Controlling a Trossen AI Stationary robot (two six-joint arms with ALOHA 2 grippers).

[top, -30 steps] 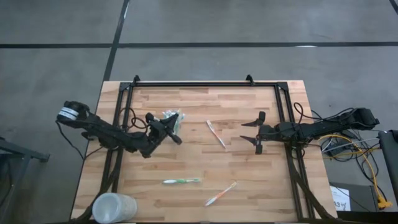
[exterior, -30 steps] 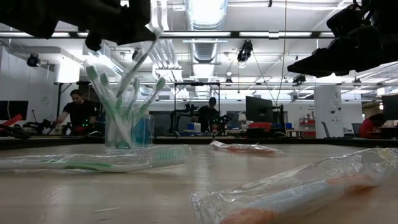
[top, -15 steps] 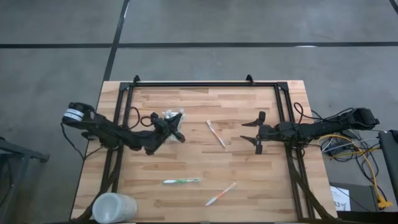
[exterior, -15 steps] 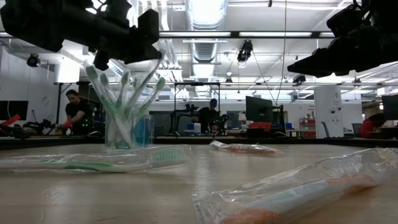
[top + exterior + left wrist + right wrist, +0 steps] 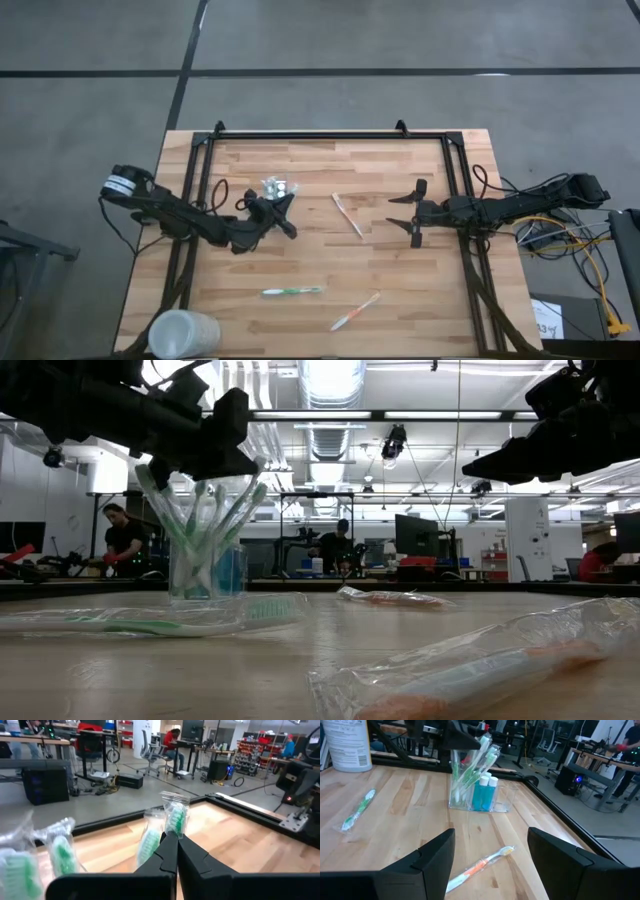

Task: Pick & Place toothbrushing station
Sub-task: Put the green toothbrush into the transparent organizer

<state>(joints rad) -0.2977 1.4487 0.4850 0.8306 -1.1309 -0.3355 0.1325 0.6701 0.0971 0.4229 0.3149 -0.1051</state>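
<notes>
The toothbrushing station [image 5: 275, 187] is a clear holder on the table's left half. It holds several wrapped green toothbrushes and blue tubes [image 5: 484, 795], and also shows in the low view [image 5: 205, 565]. My left gripper [image 5: 286, 205] hangs level just above the station's brushes [image 5: 235, 455], shut on one wrapped green toothbrush [image 5: 175, 815]. My right gripper [image 5: 402, 212] waits open at the table's right side, well clear of the station [image 5: 490, 845]. My left gripper pinches the wrapped green toothbrush just under its head [image 5: 173, 829] between its two fingertips. The fingers lie level, coming from the table's left, across the brush. The brush stands about upright, head up, its lower part down among the other brushes in the station.
Three wrapped toothbrushes lie loose on the table: an orange-and-white one [image 5: 347, 215] in the middle, a green one [image 5: 292, 291] and an orange one [image 5: 355, 311] toward the near edge. A frosted white cup [image 5: 183, 335] stands at the near left corner.
My left gripper has sunk toward the station and rolled a little, staying shut. The toothbrush it holds, which stood high above the other brushes, has gone down with it into the holder.
</notes>
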